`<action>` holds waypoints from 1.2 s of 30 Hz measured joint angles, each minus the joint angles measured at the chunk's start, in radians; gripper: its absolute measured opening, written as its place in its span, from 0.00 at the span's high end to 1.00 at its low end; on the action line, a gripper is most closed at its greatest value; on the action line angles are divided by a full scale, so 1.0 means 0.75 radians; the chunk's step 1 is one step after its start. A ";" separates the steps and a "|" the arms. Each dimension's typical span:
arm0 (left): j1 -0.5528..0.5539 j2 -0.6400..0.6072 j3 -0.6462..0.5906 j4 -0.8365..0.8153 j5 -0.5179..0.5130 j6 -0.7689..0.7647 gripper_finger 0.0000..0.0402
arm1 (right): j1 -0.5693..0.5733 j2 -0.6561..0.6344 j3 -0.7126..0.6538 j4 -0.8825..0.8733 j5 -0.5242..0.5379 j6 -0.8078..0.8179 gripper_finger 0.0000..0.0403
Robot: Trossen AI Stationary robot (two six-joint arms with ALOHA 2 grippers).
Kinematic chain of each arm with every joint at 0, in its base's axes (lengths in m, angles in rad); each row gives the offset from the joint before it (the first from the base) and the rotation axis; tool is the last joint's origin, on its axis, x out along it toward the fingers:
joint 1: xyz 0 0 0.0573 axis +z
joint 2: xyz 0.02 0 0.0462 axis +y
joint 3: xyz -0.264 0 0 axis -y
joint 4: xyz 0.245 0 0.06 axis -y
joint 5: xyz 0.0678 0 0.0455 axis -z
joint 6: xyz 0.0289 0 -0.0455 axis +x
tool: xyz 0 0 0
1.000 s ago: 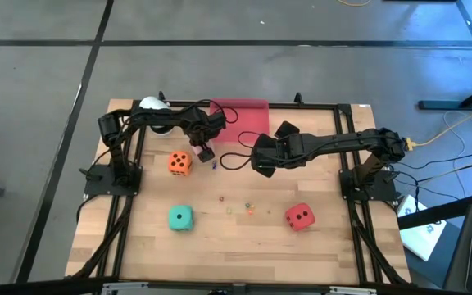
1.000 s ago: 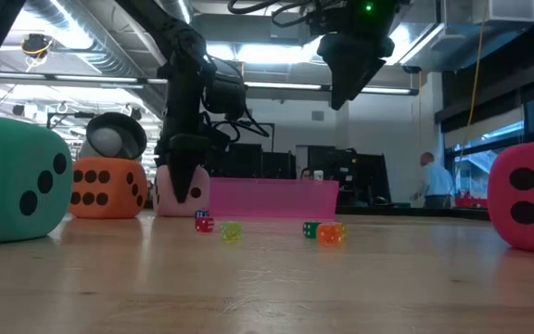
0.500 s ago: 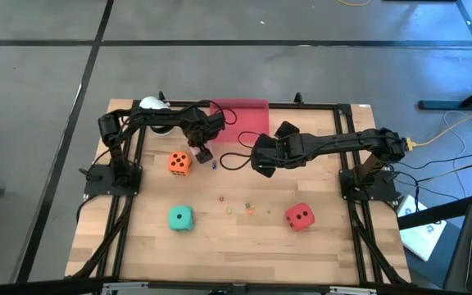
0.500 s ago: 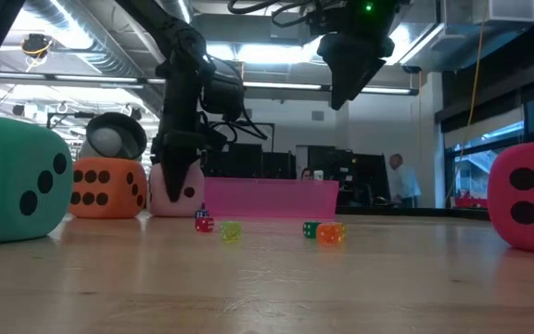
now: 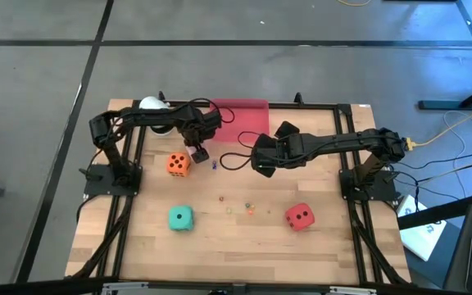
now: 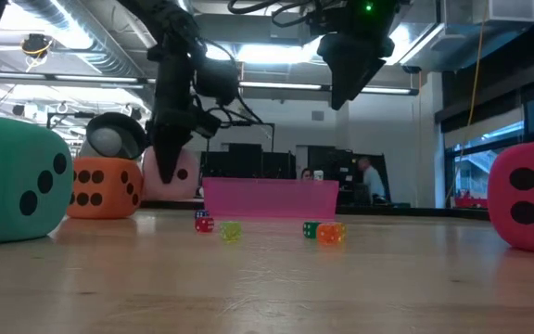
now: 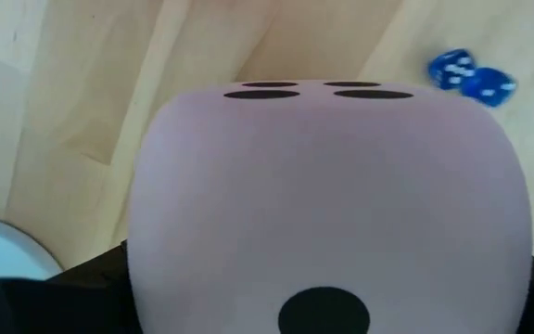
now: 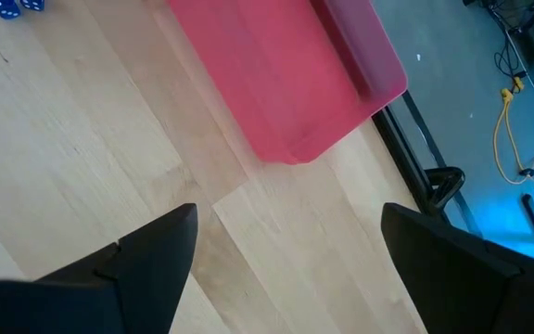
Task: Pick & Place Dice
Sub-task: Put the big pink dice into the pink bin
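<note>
The left claw point(image 6: 170, 167) is pinching the pink die point(image 6: 182, 173) and has it clear of the tabletop point(image 5: 244, 238), near the pink tray point(image 5: 240, 119). The right claw point(image 5: 262, 164) hangs spread and empty mid-table. I'd say it's early: orange die point(image 5: 179, 163), teal die point(image 5: 180, 218) and red die point(image 5: 300, 216) lie untouched.

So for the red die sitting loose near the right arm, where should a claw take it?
Come straight down on the red die and close on two opposite side faces. It sits flat on the table, alone with open wood all round, so any pair of sides looks reachable. The open right claw hangs nearest.
</note>
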 joint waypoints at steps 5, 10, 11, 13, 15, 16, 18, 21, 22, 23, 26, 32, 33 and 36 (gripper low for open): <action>0.000 -0.081 0.000 -0.008 0.078 -0.003 0.14 | 0.000 0.000 0.000 0.000 0.000 -0.001 0.15; 0.000 -0.194 0.000 -0.013 0.181 0.003 0.14 | 0.000 0.000 0.000 0.001 0.000 -0.031 0.15; 0.004 -0.221 0.000 -0.013 0.212 0.008 0.14 | 0.000 0.000 0.000 0.001 0.000 -0.033 0.15; 0.006 -0.278 0.001 -0.012 0.256 0.008 0.14 | 0.000 0.000 0.000 0.001 0.000 -0.036 0.15; 0.006 -0.336 0.001 -0.010 0.285 0.002 0.14 | 0.000 0.000 0.000 0.001 0.000 -0.036 0.15; 0.006 -0.366 0.001 -0.004 0.290 0.001 0.14 | 0.000 0.000 0.000 0.002 0.000 -0.036 0.15; 0.006 -0.427 0.001 0.018 0.292 0.001 0.14 | 0.000 0.000 0.000 0.002 0.000 -0.036 0.15; 0.006 -0.507 0.001 0.076 0.315 0.007 0.14 | 0.000 0.000 0.000 0.003 0.000 -0.053 0.15; 0.006 -0.533 0.001 0.102 0.326 0.012 0.14 | 0.000 0.000 0.000 0.010 0.000 -0.064 0.15; 0.006 -0.556 0.001 0.133 0.331 0.015 0.14 | -0.001 0.000 0.000 0.023 0.000 -0.074 0.15; -0.006 -0.611 0.002 0.238 0.352 0.024 0.14 | -0.001 0.000 0.001 0.032 -0.010 -0.093 0.15; -0.044 -0.644 0.002 0.370 0.346 0.092 0.14 | -0.002 0.000 0.001 0.107 -0.035 -0.108 0.15; -0.051 -0.643 0.002 0.376 0.342 0.106 0.14 | -0.002 0.000 0.001 0.131 -0.035 -0.111 0.15; -0.075 -0.629 0.002 0.379 0.303 0.137 0.14 | -0.003 0.001 0.001 0.204 -0.035 -0.151 0.15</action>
